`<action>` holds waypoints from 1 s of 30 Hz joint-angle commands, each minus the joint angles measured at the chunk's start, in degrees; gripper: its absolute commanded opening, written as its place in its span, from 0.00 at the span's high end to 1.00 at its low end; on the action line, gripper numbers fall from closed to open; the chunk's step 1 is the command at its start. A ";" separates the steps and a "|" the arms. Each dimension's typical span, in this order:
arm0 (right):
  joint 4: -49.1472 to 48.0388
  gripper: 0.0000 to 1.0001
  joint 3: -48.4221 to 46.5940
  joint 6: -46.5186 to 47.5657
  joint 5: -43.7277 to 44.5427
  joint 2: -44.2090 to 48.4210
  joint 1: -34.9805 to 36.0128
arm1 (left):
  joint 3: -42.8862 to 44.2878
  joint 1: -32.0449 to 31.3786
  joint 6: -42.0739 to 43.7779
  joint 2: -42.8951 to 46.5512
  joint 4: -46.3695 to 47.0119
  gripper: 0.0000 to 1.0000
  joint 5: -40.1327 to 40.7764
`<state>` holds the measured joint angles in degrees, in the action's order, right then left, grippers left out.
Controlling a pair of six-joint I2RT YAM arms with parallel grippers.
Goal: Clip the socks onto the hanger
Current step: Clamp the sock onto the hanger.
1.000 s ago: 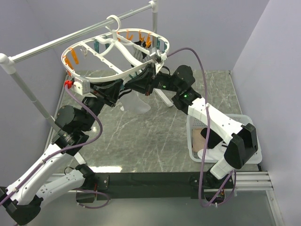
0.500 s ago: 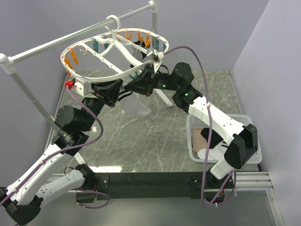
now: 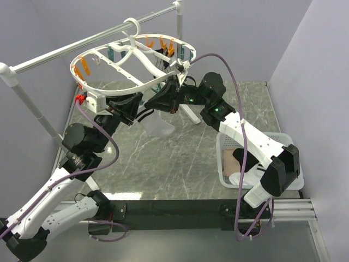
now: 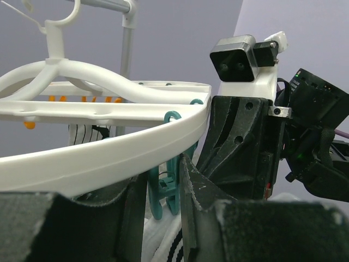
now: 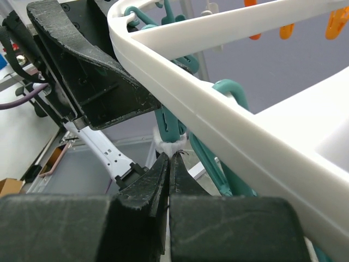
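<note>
The left claw [image 4: 163,183] is gripping a teal clip [image 4: 170,196] that is hanging just under the near rim of the hanger [image 4: 109,150]. The clip is sitting between the two fingers and touching both. The right claw [image 5: 169,161] is pressing its fingers fully together on the top edge of a white sock [image 5: 173,147], just beside that clip and under the same rim. The two claws are working almost against each other there.

The sock is hanging limp below the hanger's near rim, its lower end hanging free above the grey table [image 3: 180,158]. A striped sock [image 4: 82,136] is hanging under the hanger's far side.

The hanger, a white oval frame with cross-ribs, is hanging by its hook [image 3: 132,24] from a silver rail [image 3: 65,50]. Orange clips [image 3: 82,66] are lining its left and far rims.

Purple walls are standing close behind and to the right of the hanger. A white basket [image 3: 222,164] is sitting well apart from the hanger, to its lower right, holding a beige sock [image 3: 232,158].
</note>
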<state>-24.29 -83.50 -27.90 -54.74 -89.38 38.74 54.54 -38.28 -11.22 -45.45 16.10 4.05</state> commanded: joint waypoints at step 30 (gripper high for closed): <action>0.57 1.00 -4.30 -0.75 2.27 -1.67 0.11 | -0.40 -0.48 0.15 1.86 0.69 0.74 -8.54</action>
<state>-22.81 -85.19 -28.47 -53.39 -90.37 38.74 54.54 -38.06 -11.20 -44.45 15.84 2.13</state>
